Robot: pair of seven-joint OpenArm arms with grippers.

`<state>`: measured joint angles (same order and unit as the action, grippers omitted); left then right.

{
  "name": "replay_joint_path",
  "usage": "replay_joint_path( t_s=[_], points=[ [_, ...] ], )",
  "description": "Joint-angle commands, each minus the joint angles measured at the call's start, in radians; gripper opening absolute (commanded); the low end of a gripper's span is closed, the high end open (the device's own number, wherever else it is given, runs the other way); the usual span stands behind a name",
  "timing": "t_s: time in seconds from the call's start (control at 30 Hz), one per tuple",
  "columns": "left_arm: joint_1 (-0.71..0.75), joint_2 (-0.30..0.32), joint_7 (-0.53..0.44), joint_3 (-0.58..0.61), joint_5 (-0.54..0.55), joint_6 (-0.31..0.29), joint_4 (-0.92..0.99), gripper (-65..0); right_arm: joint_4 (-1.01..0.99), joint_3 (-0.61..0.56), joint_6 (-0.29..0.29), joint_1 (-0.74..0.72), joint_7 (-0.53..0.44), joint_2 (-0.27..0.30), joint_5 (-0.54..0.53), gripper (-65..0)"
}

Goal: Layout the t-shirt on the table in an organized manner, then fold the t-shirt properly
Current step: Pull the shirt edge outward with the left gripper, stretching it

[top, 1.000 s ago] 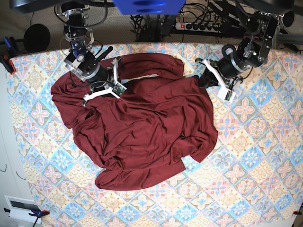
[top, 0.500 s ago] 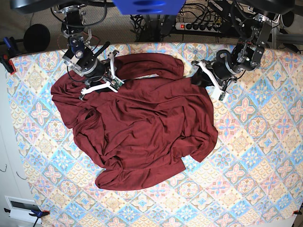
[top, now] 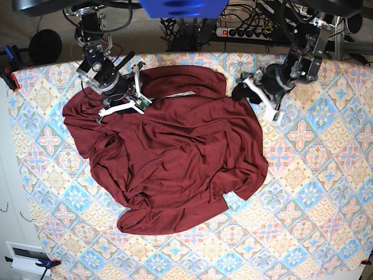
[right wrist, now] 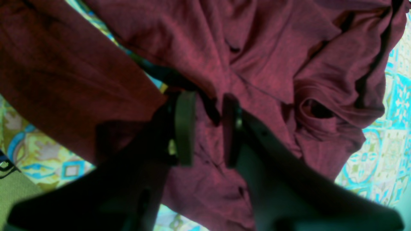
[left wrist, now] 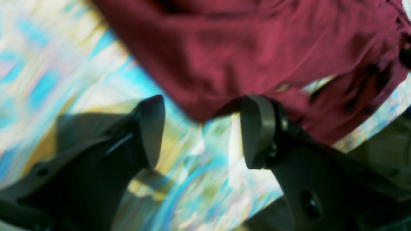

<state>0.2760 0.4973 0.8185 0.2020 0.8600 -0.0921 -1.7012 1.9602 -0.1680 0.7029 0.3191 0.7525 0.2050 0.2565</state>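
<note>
The dark maroon t-shirt lies crumpled and bunched across the middle of the patterned table, one sleeve looped along its far edge. My left gripper hovers at the shirt's far right edge. In the left wrist view the left gripper is partly open, only tablecloth between its fingers and the t-shirt's hem just beyond the tips. My right gripper sits over the shirt's far left part. Its jaws stand a little apart above folds of the t-shirt, gripping nothing.
A power strip with cables lies behind the table's far edge. Clamps hold the cloth at the far left corner, beside a dark round object. A white box sits off the near left corner.
Both grippers have opened from shut. The left arm has shifted back and left along the shirt's far right edge; the right arm has drawn slightly back and left.
</note>
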Motion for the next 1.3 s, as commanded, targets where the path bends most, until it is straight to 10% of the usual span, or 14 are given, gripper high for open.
replay_joint_path(
  t_s=[0.0, 0.17, 0.33, 0.77, 1.27],
  points=[
    [-0.017, -0.004, -0.003, 0.021, 0.009, -0.005, 0.042, -28.1, 0.018, 0.006, -0.005, -0.007, -0.017, 0.006, -0.007, -50.7],
    [-0.093, -0.039, -0.003, 0.109, 0.017, -0.011, 0.142, -31.7, 0.018, 0.009, -0.005, -0.007, -0.021, 0.006, -0.009, -51.1],
    [-0.087, 0.018, -0.003, 0.133, 0.020, -0.013, 0.119, -65.0, 0.020, 0.014, -0.005, -0.007, -0.023, 0.006, -0.009, -51.1],
    [-0.014, 0.318, -0.004, -0.080, 0.046, -0.013, 0.053, -65.0, 0.018, 0.083, -0.005, -0.016, -0.021, 0.006, -0.010, -50.7],
    [-0.008, 0.372, -0.004, -0.273, -0.025, -0.013, 0.114, -65.0, 0.014, 0.083, -0.005, -0.059, -0.017, 0.001, -0.010, -50.6]
  ],
)
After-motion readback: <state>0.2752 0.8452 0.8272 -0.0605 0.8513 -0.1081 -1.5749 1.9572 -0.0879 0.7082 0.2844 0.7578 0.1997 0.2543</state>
